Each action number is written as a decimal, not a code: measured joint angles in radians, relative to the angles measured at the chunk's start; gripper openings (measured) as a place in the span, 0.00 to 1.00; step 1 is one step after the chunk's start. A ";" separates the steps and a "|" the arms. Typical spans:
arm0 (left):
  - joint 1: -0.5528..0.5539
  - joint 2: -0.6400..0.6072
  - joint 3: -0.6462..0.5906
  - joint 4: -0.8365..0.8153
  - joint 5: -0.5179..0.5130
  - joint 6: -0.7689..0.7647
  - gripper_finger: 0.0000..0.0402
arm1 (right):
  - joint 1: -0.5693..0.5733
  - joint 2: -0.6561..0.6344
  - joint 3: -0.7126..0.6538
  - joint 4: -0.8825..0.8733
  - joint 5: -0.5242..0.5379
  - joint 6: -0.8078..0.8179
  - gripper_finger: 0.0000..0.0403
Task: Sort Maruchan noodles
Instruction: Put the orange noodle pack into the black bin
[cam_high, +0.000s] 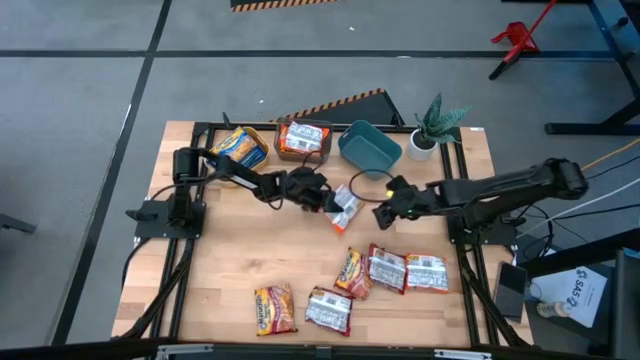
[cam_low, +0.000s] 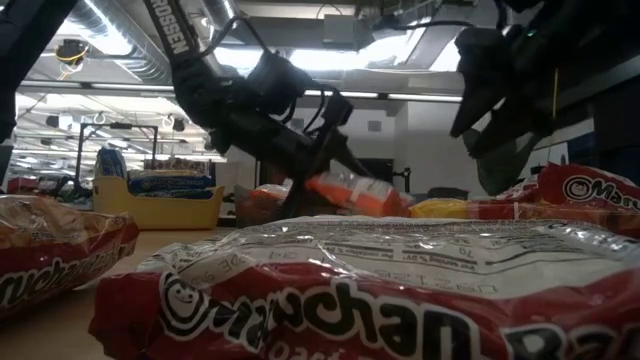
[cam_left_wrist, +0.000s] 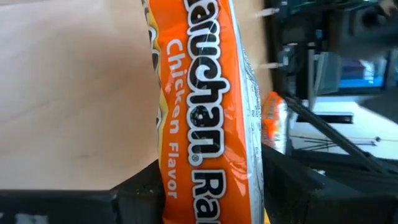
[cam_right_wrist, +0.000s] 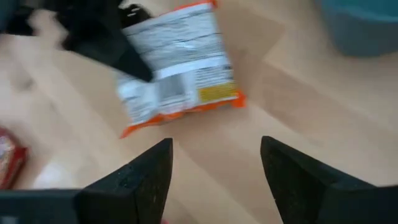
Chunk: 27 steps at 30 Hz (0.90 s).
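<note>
Sorting partly done. Left gripper (cam_high: 333, 203) pinches an orange chicken-flavor packet (cam_high: 345, 210) at table centre; right gripper (cam_high: 385, 215), jaws spread, hovers just right of it. Yellow bin (cam_high: 240, 146) and grey bin (cam_high: 303, 139) hold packets; teal bin (cam_high: 369, 148) appears empty; five loose packets (cam_high: 388, 270) remain near.

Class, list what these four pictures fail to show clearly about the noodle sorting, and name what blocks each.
1. Teal bin: cut off by the picture edge, right wrist view.
2. Orange packet: brand name cut off by the picture edge, left wrist view; left gripper holds it.
3. Table beyond the red packet: blocked by it, low view.
4. Right gripper open; the packet's back print blurred.
</note>
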 joint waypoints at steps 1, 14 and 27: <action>0.002 -0.011 0.000 0.001 0.004 0.000 0.43 | 0.000 -0.016 0.000 -0.025 0.018 0.001 0.58; 0.149 -0.210 0.003 0.013 0.145 0.023 0.43 | 0.000 -0.063 0.000 -0.116 0.106 0.000 0.58; 0.457 -0.355 0.160 -0.310 0.437 0.175 0.43 | 0.000 -0.061 0.000 -0.116 0.143 -0.001 0.58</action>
